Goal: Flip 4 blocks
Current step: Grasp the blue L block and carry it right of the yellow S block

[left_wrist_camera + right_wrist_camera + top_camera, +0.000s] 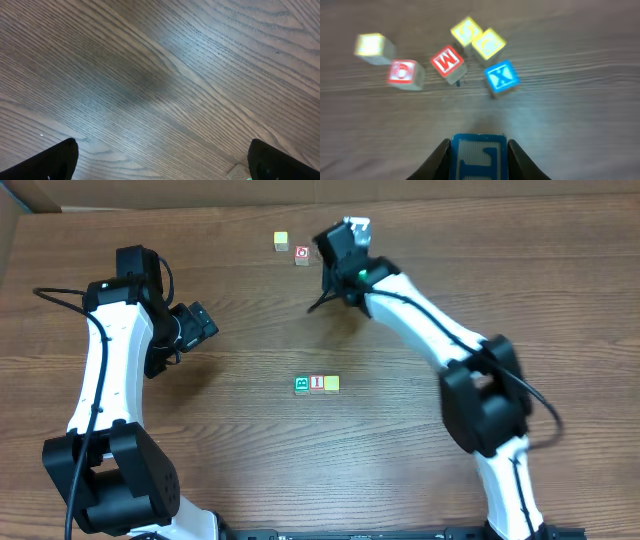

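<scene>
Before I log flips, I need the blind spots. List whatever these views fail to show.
Overhead: right gripper hides its blue block.
Right wrist: that block's letter is cut by the bottom edge.
Right wrist: leftmost yellow block is blurred, print unreadable.
Overhead: middle red block too small to read.

The table is brown wood with dark streaky grain. The red-ring cube has pale sides and a red ring on its face. Left of it sits a pale yellow cube. To its right are a red M cube, a yellow cube, a second yellow cube and a bright blue X cube.

The blue-L block shows a blue letter and blue border on a pale ribbed face, between the black fingers of the right gripper.

Nearer the robot's base than the red-ring cube lie the green-B block, the red-marked block and the yellow block.
</scene>
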Tool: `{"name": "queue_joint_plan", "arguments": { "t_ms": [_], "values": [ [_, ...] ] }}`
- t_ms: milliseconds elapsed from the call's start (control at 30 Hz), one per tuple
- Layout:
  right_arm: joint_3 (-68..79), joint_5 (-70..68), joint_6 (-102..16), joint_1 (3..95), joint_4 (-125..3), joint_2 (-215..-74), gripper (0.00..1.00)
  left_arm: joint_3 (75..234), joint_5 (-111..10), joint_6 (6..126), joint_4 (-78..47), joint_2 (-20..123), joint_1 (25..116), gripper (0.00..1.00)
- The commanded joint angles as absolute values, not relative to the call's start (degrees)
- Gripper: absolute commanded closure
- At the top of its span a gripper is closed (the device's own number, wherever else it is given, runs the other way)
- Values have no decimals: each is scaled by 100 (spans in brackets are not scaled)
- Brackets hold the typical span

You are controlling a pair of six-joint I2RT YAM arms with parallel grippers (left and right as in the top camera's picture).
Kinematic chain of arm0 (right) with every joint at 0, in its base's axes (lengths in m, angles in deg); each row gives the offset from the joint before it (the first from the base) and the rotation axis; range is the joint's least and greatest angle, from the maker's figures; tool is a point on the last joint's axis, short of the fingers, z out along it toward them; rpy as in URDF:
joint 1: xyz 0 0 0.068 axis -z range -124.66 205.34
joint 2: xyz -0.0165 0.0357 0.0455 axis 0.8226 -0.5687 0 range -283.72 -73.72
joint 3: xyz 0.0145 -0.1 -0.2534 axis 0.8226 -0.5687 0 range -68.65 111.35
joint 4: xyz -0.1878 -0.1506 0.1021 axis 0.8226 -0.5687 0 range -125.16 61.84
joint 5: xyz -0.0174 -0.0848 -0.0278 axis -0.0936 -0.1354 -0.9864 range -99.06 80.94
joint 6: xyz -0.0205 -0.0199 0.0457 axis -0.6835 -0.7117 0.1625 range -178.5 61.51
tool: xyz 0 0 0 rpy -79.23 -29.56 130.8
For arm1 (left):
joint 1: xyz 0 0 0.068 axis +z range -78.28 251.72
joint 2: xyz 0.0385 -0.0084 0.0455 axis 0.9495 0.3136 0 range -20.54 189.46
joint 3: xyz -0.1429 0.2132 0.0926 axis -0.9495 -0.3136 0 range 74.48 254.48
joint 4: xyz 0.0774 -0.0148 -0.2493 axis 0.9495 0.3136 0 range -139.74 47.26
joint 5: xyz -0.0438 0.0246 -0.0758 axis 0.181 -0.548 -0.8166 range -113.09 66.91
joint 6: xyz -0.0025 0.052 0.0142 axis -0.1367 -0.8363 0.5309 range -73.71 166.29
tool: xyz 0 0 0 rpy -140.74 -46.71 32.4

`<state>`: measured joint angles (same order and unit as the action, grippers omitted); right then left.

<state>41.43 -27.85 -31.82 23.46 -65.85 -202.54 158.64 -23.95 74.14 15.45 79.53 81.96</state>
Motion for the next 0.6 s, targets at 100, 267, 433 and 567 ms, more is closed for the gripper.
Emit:
{"name": "queue_joint_plan", "arguments": {
  "t_ms": [100, 267, 433, 567],
  "values": [
    [4202, -2588, -3127, 2349, -7981, -18774, 82, 15979, -2378, 7327, 1558, 7855, 8214, 0],
    [4200, -2042, -2810, 2349, -9321, -18555, 83, 15979, -2378, 7327, 1561, 7855, 8214, 0],
    [3831, -1360, -2638, 2290, -9990, -18581, 83, 15979, -2378, 7327, 1558, 7855, 8214, 0],
    [3166, -1340, -2238, 2158, -9802, -18581, 83, 15979, -2378, 7327, 1558, 7855, 8214, 0]
  ]
}}
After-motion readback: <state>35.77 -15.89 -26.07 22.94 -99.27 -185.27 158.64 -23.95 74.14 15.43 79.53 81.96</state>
